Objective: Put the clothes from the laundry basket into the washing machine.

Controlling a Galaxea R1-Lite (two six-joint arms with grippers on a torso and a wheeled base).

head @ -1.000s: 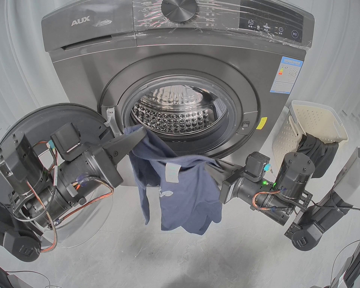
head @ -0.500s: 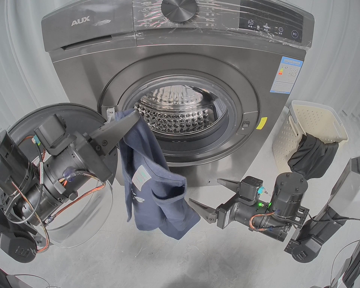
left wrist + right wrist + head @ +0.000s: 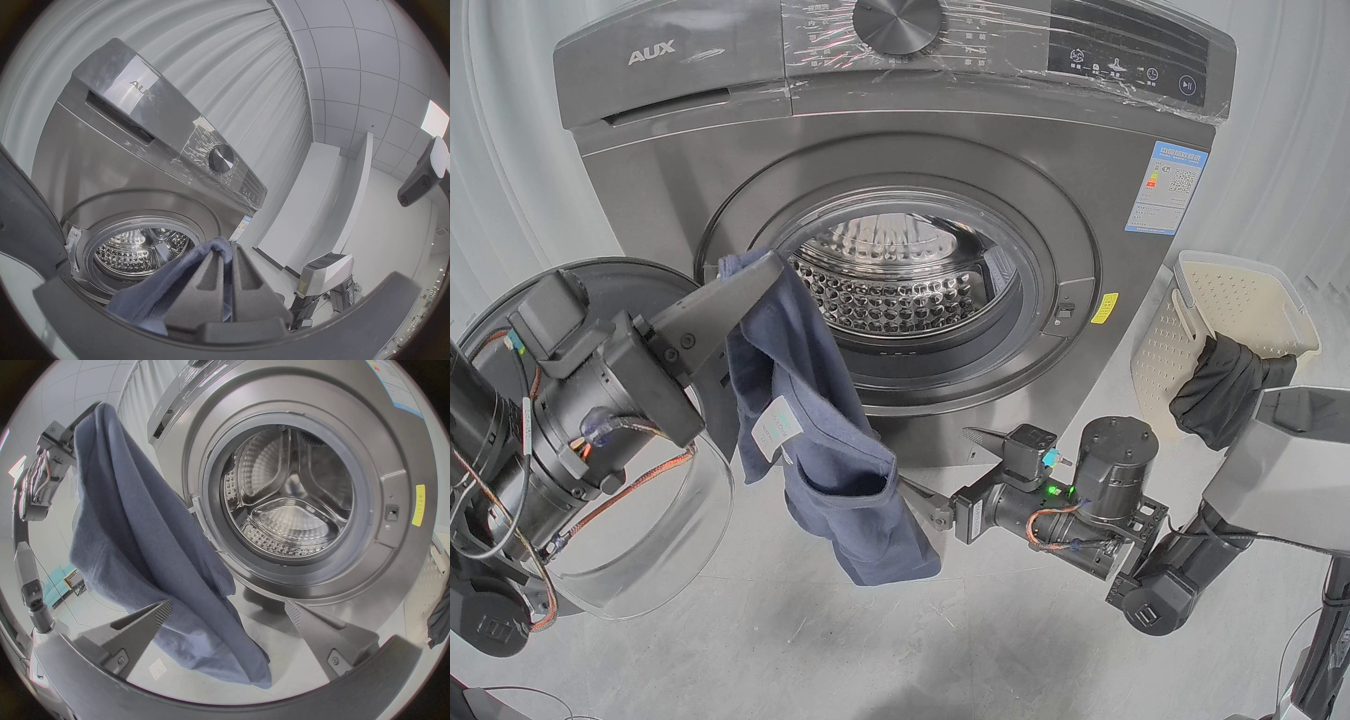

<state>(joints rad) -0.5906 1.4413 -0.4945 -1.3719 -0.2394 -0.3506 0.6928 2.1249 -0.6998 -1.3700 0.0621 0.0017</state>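
A blue garment (image 3: pixel 825 441) hangs from my left gripper (image 3: pixel 755 272), which is shut on its top edge just left of the washing machine's open drum (image 3: pixel 891 272). The left wrist view shows that gripper (image 3: pixel 227 253) pinching the blue cloth (image 3: pixel 187 267). My right gripper (image 3: pixel 942 464) stands open low in front of the machine, its fingertips close to the garment's lower right edge. In the right wrist view the garment (image 3: pixel 140 538) hangs between and beyond the spread fingers (image 3: pixel 159 613), with the drum (image 3: pixel 290 496) behind it. A dark garment (image 3: pixel 1228 384) droops over the laundry basket (image 3: pixel 1247 291).
The round washer door (image 3: pixel 591 291) stands open at the left, behind my left arm. The cream basket leans against the machine's right side. Bare grey floor (image 3: pixel 919 637) lies in front of the machine.
My right gripper let go of the blue garment, opened, dropped lower and shifted left. My left gripper carried the garment's top edge up and to the left; the cloth now hangs from it alone.
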